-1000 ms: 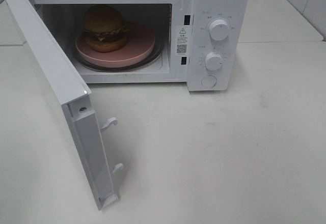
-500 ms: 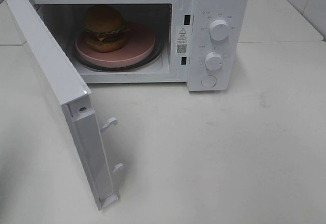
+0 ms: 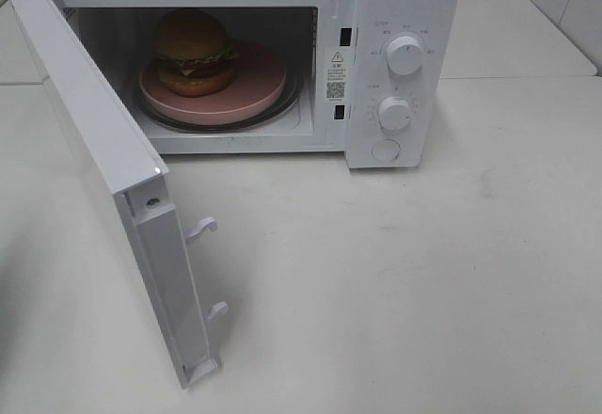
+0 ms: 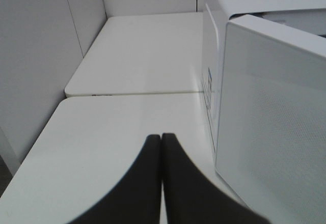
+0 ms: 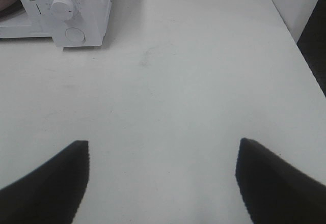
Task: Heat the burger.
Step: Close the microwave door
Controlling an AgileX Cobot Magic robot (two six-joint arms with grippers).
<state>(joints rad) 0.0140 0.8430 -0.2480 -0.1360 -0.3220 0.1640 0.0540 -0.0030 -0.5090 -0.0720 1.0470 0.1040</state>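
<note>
Door open, burger loaded: your left claw (image 4: 161,147) is the nearer one to swing the door (image 3: 94,132) shut.

The white table (image 3: 423,273) is bare and flat around both claws, though a wall (image 4: 30,56) stands close on the left claw's outer side. The microwave (image 3: 395,19) sits ahead of you. Its upright door lies just beside the left claw, between it and the cavity, outer face towards it. Inside, the burger (image 3: 194,52) sits on the plate (image 3: 254,89), bun up. Your left claw is clenched on nothing. Your right claw (image 5: 163,143) is released over bare table, with the knobs (image 3: 404,55) well ahead.
</note>
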